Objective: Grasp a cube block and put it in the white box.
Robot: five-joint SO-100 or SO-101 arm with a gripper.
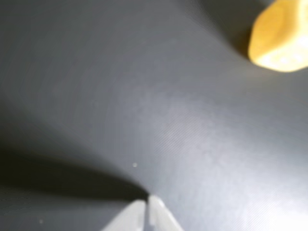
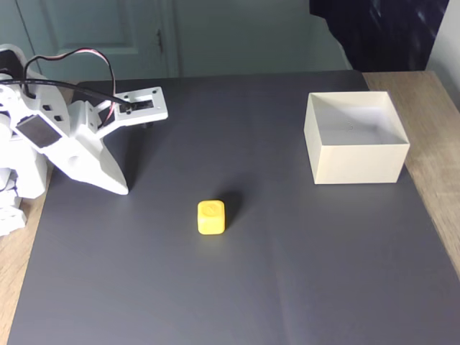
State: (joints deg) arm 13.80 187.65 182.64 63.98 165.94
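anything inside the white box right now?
In the fixed view the white box looks empty: a pale floor and inner walls, nothing on them. The near wall hides a strip of floor behind it. The cube sits on the dark mat, apart from the box.

A dark grey mat covers most of a light wooden desk, whose bare wood shows along the right edge and at the lower left corner in the fixed view. Behind the far edge stands a pale blue-green panelled door beside a wall of the same colour. A dark navy cloth hangs at the upper right. Soft, even light gives short shadows and a faint sheen on the mat.
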